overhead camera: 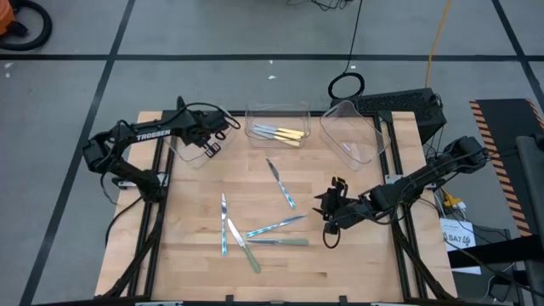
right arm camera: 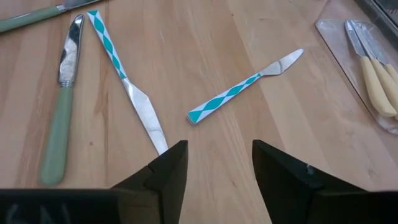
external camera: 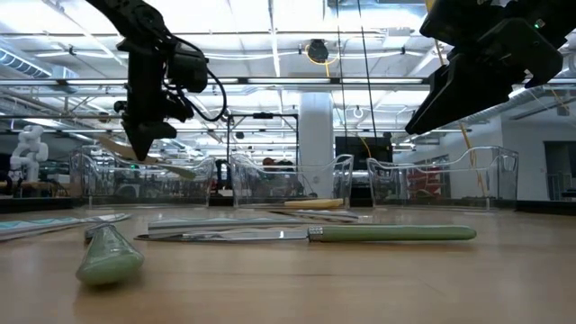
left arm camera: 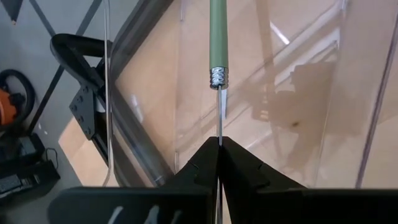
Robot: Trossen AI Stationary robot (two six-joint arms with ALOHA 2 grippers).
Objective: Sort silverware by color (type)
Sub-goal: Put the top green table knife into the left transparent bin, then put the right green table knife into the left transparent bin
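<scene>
Left gripper (left arm camera: 219, 144) clamped on blade of green-handled utensil (left arm camera: 218, 34), hanging over left clear tray (overhead camera: 192, 150). I want handle low inside walls before release.

Right gripper (right arm camera: 214, 163) part open, empty, above table (overhead camera: 357, 263), nearest blue-patterned knife (right arm camera: 242, 87). Yellow pieces (overhead camera: 280, 133) sit in middle tray (overhead camera: 255, 113).

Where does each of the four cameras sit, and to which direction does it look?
High view: above the table, looking down at a slant; both arms, left gripper over the left clear tray.
Low view: at tabletop height, looking level across to the room; both arms descend from above.
Left wrist view: on the left arm, looking past its shut jaws at the green-handled utensil they hold.
Right wrist view: on the right arm, looking down past its open jaws at the table.
Shared: the blue-patterned knife by the right gripper also shows from above.
</scene>
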